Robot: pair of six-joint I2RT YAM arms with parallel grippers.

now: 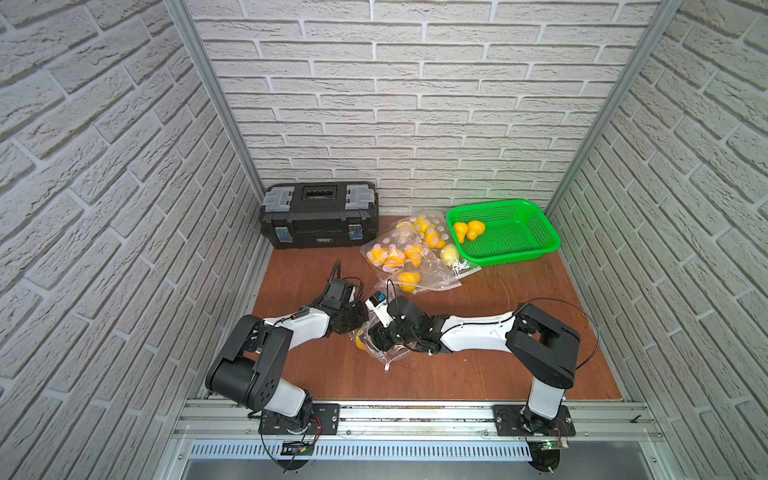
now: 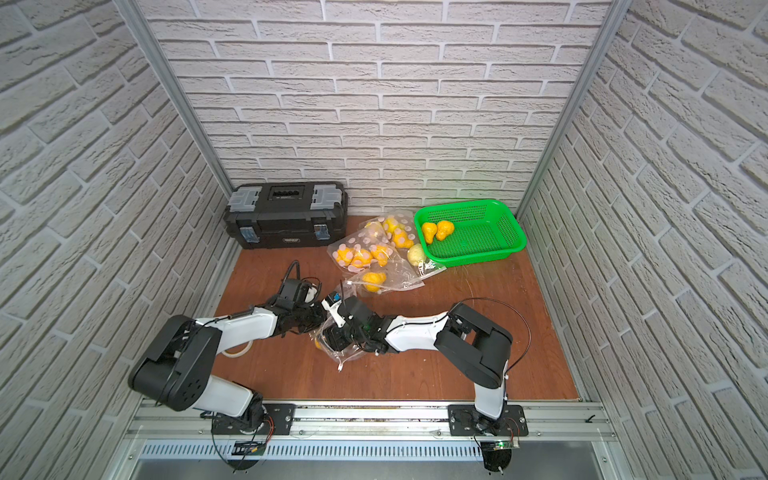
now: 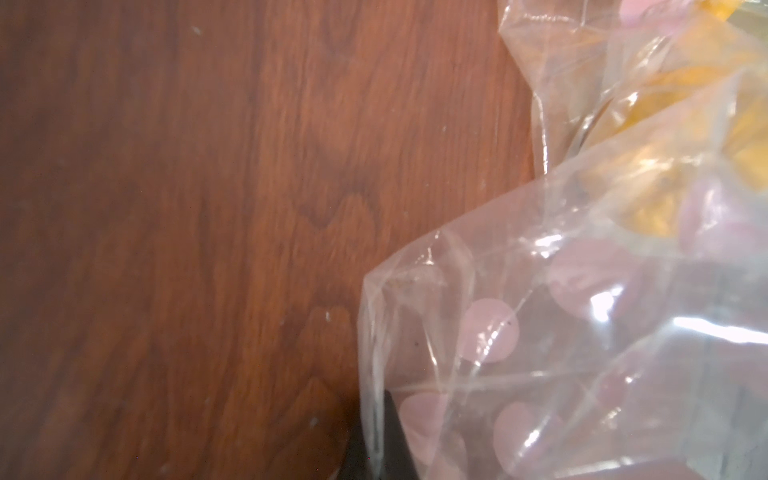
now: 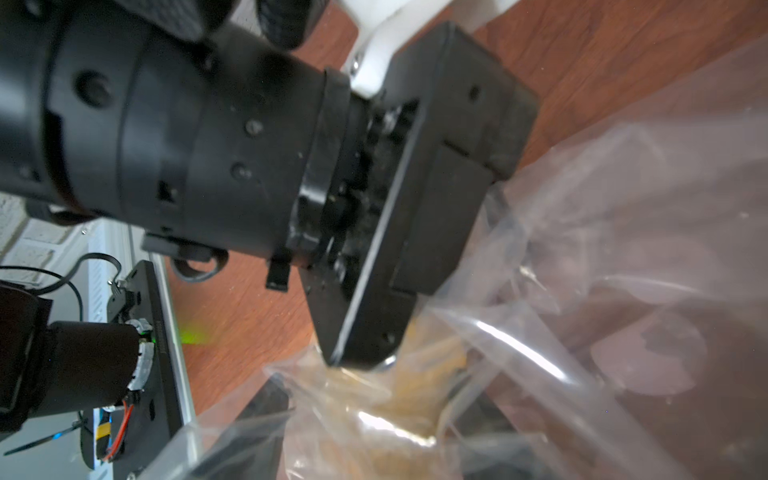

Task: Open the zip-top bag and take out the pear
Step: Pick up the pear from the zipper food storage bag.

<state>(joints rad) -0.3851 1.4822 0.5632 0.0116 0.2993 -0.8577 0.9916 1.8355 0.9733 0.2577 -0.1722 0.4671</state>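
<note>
Top views both show the pear (image 1: 359, 341) only as a yellow sliver inside the crumpled zip-top bag (image 1: 390, 356), left gripper (image 1: 358, 321) pinched shut on its film, right gripper (image 1: 371, 338) buried inside, jaws unreadable.

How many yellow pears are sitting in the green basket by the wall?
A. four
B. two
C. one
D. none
B: two pears lie side by side near one corner of the basket, and the rest of its mesh floor is bare.
</note>
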